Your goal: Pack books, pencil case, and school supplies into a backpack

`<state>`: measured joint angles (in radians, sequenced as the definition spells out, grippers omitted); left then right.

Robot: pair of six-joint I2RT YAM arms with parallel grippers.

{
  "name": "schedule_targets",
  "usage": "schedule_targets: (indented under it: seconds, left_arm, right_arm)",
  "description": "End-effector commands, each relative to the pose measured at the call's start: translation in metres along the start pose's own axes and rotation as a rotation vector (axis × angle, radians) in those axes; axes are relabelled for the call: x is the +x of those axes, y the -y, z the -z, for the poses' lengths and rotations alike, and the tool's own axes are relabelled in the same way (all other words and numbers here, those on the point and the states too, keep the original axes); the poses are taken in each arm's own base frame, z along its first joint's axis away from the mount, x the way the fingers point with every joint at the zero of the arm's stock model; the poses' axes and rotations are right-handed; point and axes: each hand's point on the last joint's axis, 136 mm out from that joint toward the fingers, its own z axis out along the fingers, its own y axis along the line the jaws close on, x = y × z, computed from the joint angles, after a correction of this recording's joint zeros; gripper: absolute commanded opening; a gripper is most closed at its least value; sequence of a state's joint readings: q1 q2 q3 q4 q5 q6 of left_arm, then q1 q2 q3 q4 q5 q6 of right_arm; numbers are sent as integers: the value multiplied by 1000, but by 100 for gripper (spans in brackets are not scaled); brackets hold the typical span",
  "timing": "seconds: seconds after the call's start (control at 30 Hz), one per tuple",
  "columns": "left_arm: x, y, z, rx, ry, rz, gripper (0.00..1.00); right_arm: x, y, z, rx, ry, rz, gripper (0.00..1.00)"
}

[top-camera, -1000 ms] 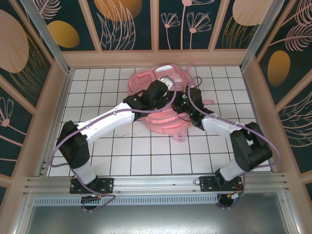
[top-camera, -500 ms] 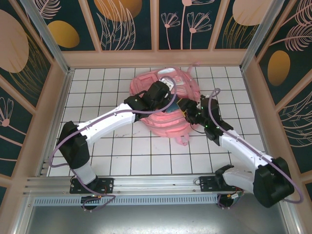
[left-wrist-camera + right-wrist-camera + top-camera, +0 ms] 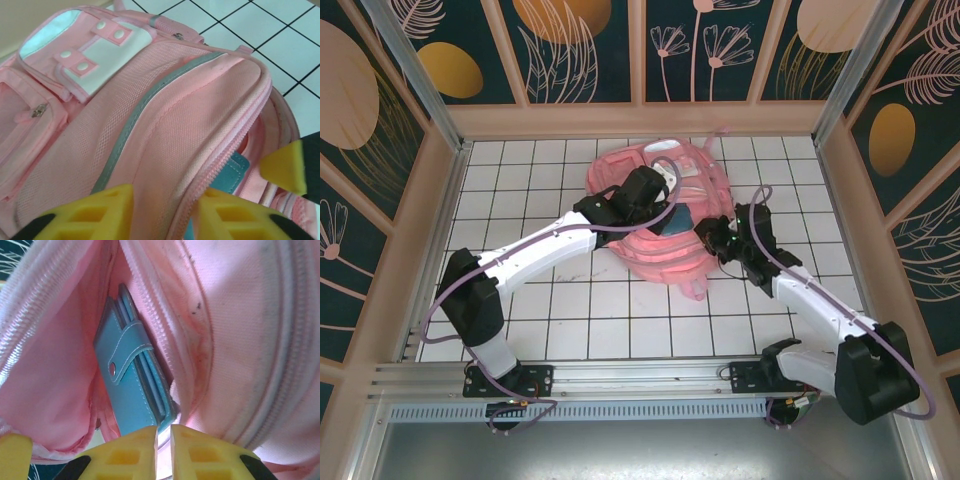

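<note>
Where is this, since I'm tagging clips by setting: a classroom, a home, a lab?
Probably a lab test cell: robot arms bolted to a metal rail beside a white tiled table, boxed in by painted leaf-pattern panels.

Robot test cell in a lab: white gridded tabletop [image 3: 570,310] boxed in by aluminium posts [image 3: 415,75] and dark panels [image 3: 580,60] printed with leaves and flowers, two white, cable-draped robot arms [image 3: 550,245] bolted to a metal rail [image 3: 640,372] at the near edge.
</note>
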<state>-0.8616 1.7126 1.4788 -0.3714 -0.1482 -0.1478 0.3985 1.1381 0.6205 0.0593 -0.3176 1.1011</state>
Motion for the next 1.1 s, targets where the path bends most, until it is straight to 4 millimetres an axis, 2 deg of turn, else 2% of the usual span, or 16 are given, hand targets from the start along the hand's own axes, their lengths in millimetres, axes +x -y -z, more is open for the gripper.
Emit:
schedule_targets:
  seconds: [0.0,0.13,0.2,0.33,0.47,0.63,0.73,0.8,0.9,0.97,1.07]
  left_arm:
    - [-13,4,21,72,48,45,44]
    - [-9,3,33,138,61,108,54]
    - [-5,-6,38,143,70,156,57]
    - [4,-36,50,101,97,279,61]
    - [28,-65,56,38,97,391,63]
    - [61,-75,52,25,58,446,60]
    - [77,-77,45,22,37,433,57]
    - [90,-78,40,18,22,399,55]
    - [95,-82,34,27,35,351,53]
    - [95,-82,30,53,51,324,53]
    - [97,-80,26,98,74,247,53]
  right_arm:
    - [5,-20,-3,-44,-37,45,14]
    - [8,-22,-9,-56,-53,42,11]
    - [7,-24,-12,-57,-51,42,9]
    - [3,-22,-21,-37,-42,42,7]
    - [-1,-14,-33,1,-30,38,7]
    - [-10,-4,-50,49,8,51,6]
    - [-17,-11,-54,27,37,86,6]
    - [-21,-20,-51,11,52,116,6]
    - [-22,-33,-39,-8,53,158,8]
    - [-18,-35,-28,-2,45,176,15]
    - [-11,-24,-11,30,22,184,28]
